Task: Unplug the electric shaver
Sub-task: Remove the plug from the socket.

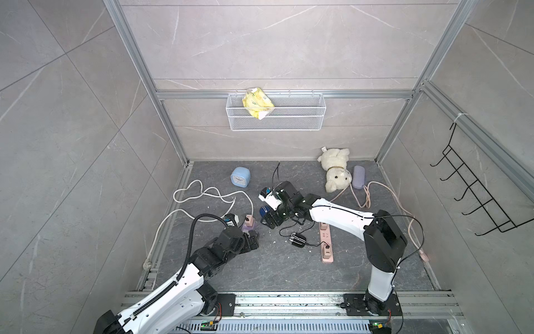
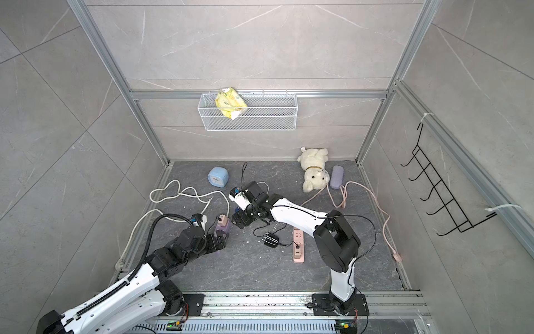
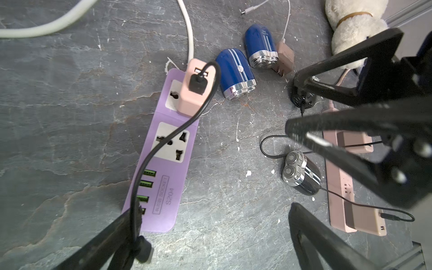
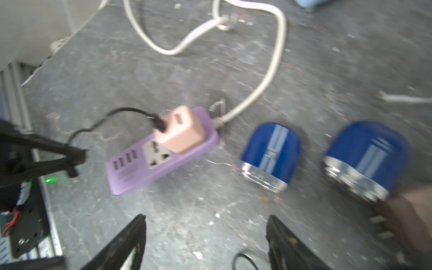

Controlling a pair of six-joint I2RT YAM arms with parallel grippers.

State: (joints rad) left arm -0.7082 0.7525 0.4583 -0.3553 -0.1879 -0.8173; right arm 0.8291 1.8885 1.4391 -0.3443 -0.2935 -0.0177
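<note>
Both hands hang low over the dark desk, spread wide and gripping nothing. The left hand (image 3: 212,212) hovers above the near end of a purple power strip (image 3: 163,163). A black cable (image 3: 149,159) rests against one of its fingers (image 3: 100,245), with the cable's free end at that fingertip. The cable's other end sits in a pink USB adapter (image 3: 190,93) plugged into the strip's far socket.

Just past that adapter, between the two hands, a blue electric shaver (image 3: 235,74) lies on its side on the desk. A second blue electric shaver (image 3: 260,45) lies just beyond it, touching a brown adapter (image 3: 284,58) with a thin white lead. The right hand (image 4: 205,217) hovers over bare desk just beside these two; this wrist view is blurred.

To the right of the left hand and below the right hand's fingers, a black electric shaver (image 3: 300,173) lies on the desk. Its thin black cord runs to a charging block plugged into a pink power strip (image 3: 339,182).
</note>
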